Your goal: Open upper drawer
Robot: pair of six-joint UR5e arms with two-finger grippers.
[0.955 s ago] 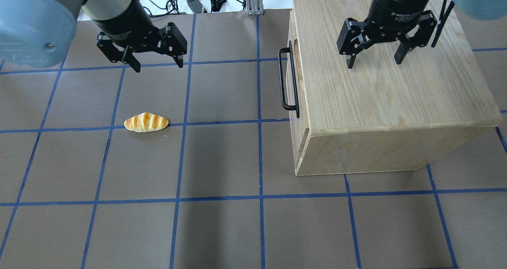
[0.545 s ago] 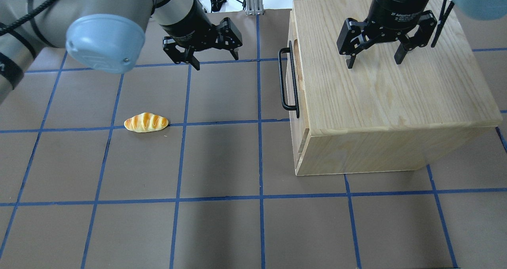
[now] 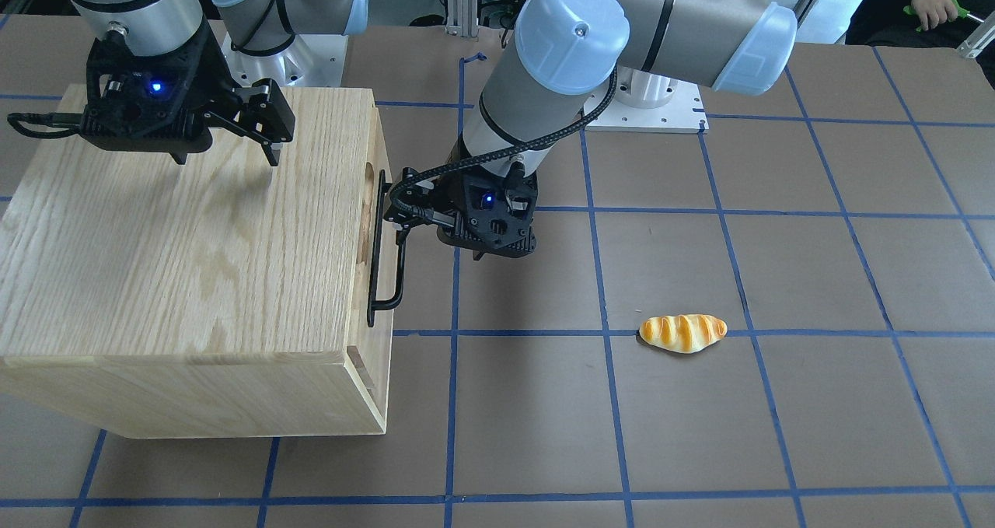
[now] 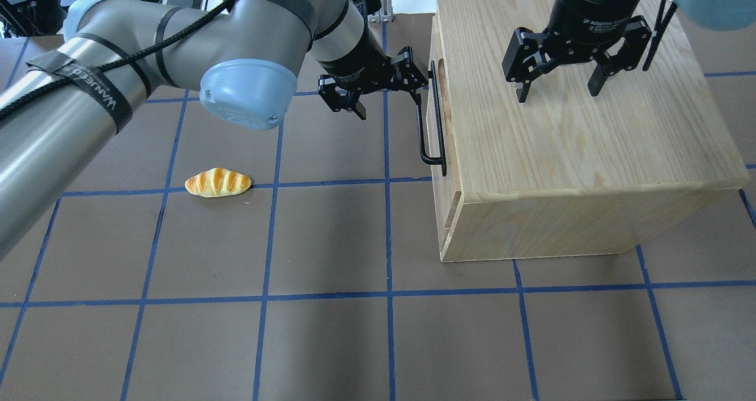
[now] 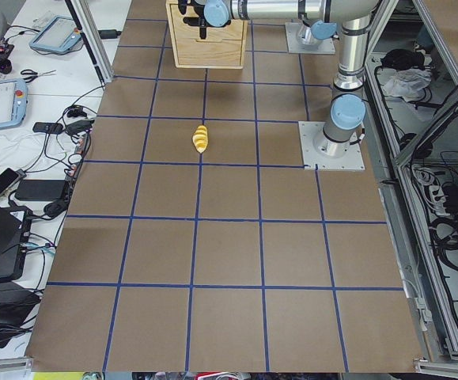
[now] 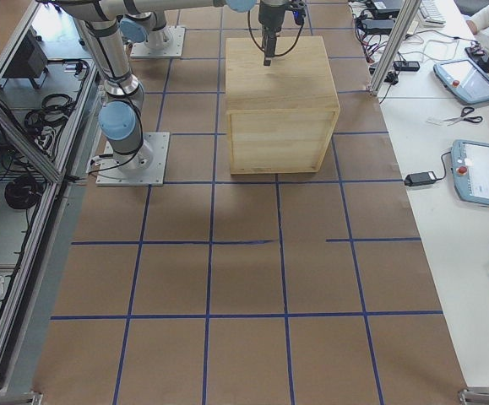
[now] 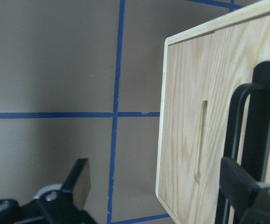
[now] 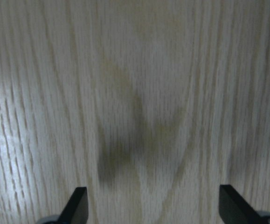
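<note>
Showing the upper drawer [image 4: 443, 94] shut flush in the cabinet [image 4: 579, 129] face, its black bar handle [image 4: 420, 123] facing the open bench [image 4: 331, 241]. Left hand [image 4: 390, 107] spread wide, empty, 1 finger just beside the handle's end. Right hand [image 4: 558, 94] spread, empty, above the cabinet top. Bread roll [image 4: 218, 182] lies on the bench, well apart from both.

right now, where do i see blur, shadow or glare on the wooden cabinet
Right wrist view: the light-oak cabinet top is soft-focus, with a dark shadow mid-frame and pale sheen at left. Left wrist view: the long black metal bar handle is sharp. Overhead view: faint shadow bands on the brown table.
</note>
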